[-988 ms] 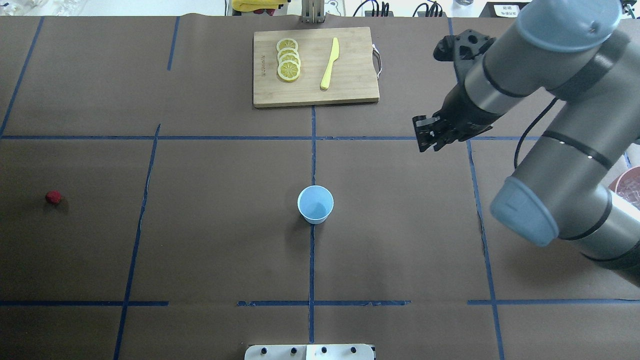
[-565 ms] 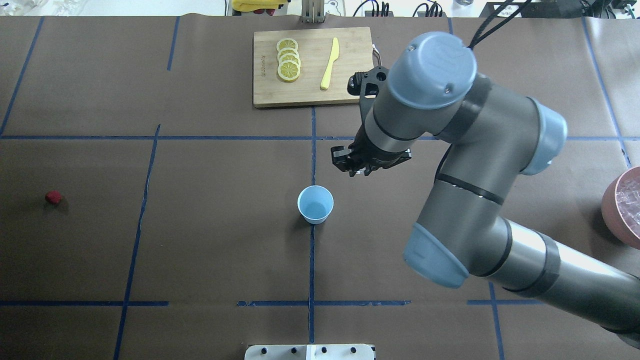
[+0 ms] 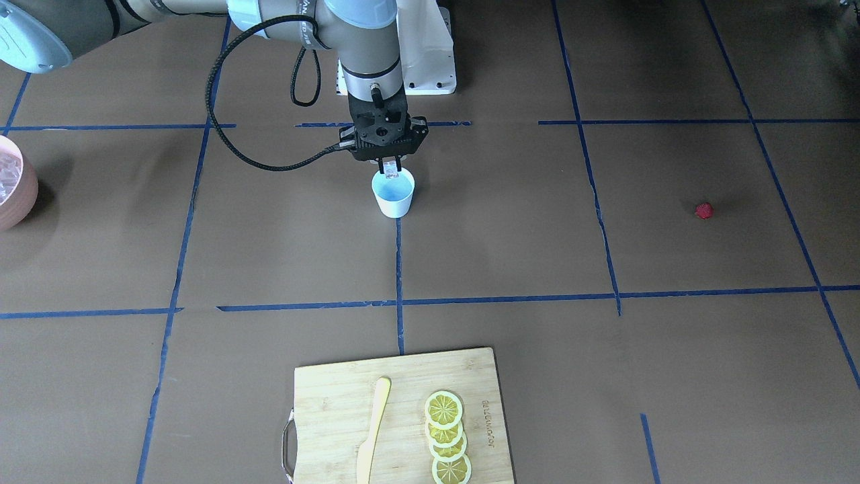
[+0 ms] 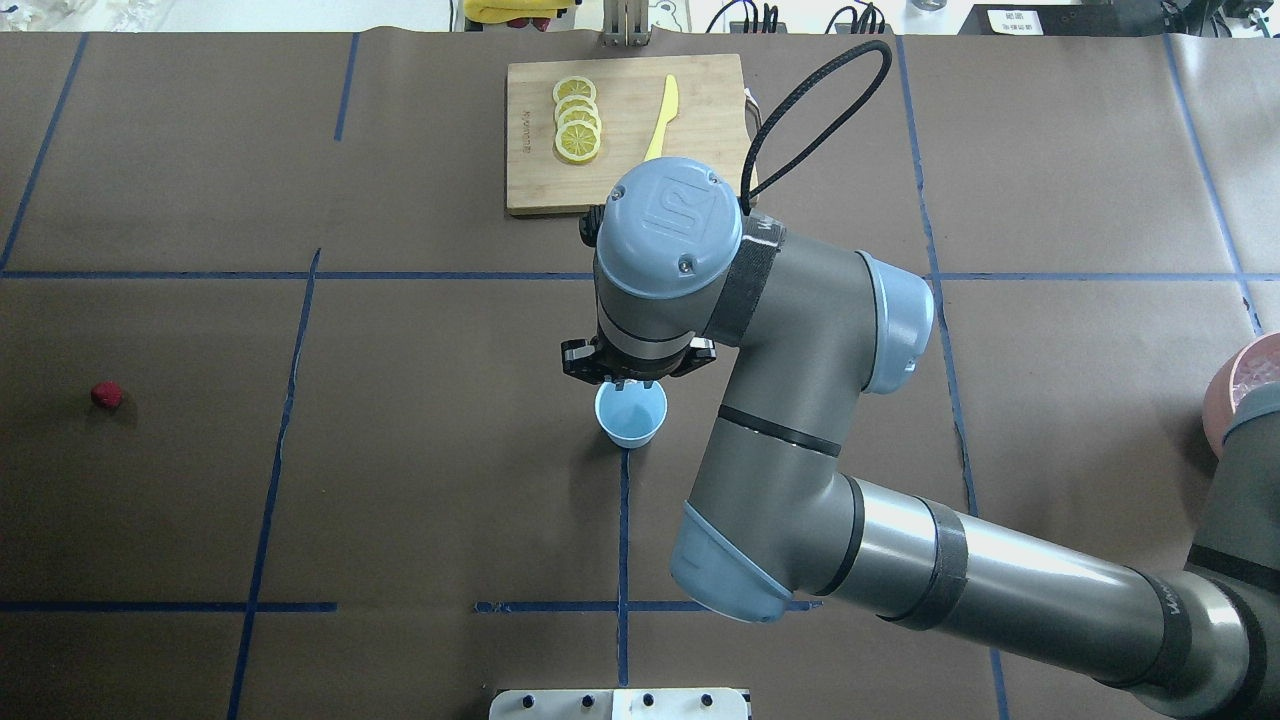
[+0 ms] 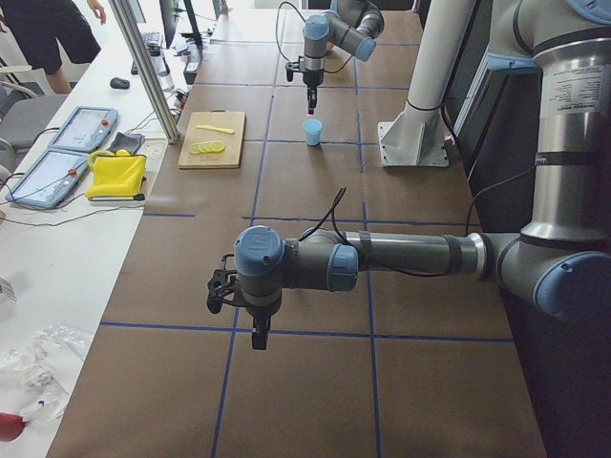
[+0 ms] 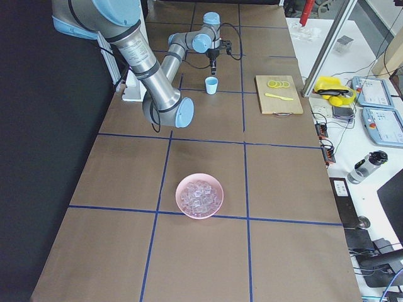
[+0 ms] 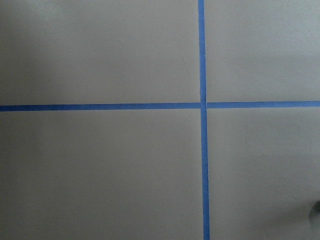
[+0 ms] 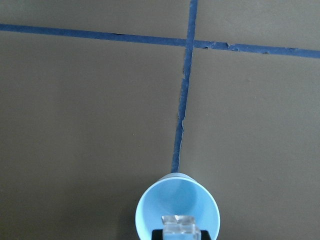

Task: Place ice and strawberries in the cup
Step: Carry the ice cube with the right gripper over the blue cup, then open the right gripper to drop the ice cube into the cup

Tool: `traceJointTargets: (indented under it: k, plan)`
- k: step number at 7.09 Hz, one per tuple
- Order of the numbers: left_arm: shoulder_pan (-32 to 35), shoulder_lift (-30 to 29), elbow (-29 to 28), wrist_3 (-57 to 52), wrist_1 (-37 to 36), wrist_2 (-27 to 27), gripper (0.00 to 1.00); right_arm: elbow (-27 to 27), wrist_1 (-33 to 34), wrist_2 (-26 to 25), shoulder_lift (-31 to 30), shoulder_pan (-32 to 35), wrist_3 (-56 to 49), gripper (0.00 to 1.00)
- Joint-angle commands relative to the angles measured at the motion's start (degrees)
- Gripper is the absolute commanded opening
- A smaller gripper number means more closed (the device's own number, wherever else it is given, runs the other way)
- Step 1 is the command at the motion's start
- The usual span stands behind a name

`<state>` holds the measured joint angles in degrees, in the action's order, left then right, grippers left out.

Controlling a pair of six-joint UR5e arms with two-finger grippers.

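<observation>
Ice cube [image 8: 179, 223] pinched in the right gripper [image 3: 390, 169] just over the cup [image 3: 394, 196].

The right gripper's fingers are clamped on the clear ice cube, which hangs over the cup's pale-blue mouth, toward the rim on the robot's side. The cup stands upright at the middle of the counter [image 4: 400, 450], on a blue tape line [image 4: 623, 520]. The strawberry [image 4: 106, 394] lies alone near the counter's left end, well apart from the cup. A pink bowl [image 3: 23, 198] holding loose ice [image 6: 199, 195] sits near the right end. A cutting board [image 4: 530, 180] with lemon slices [image 4: 577, 120] and a yellow knife [image 4: 665, 110] lies at the far edge. The left gripper [image 5: 258, 336] hangs above the counter's left end; I cannot tell whether its fingers are apart or together.
</observation>
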<state>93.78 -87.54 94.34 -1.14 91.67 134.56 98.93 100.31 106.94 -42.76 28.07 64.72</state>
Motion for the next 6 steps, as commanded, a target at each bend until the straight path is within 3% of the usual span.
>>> traceJointTargets:
  k: [1, 5, 6]
  plan:
    - [0.0, -0.1, 0.1, 0.3, 0.0, 0.3, 1.00, -0.7, 0.0, -0.2, 0.1, -0.3, 0.0, 0.04]
    - [0.0, -0.1, 0.1, 0.7, 0.1, 2.4, 1.00, -1.9, -0.1, -0.2, 0.2, -0.9, 0.1, 0.42]
    - [0.0, -0.1, 0.1, 0.7, 0.1, 2.4, 1.00, -2.0, -0.2, -0.2, 0.2, -1.1, 0.1, 0.47]
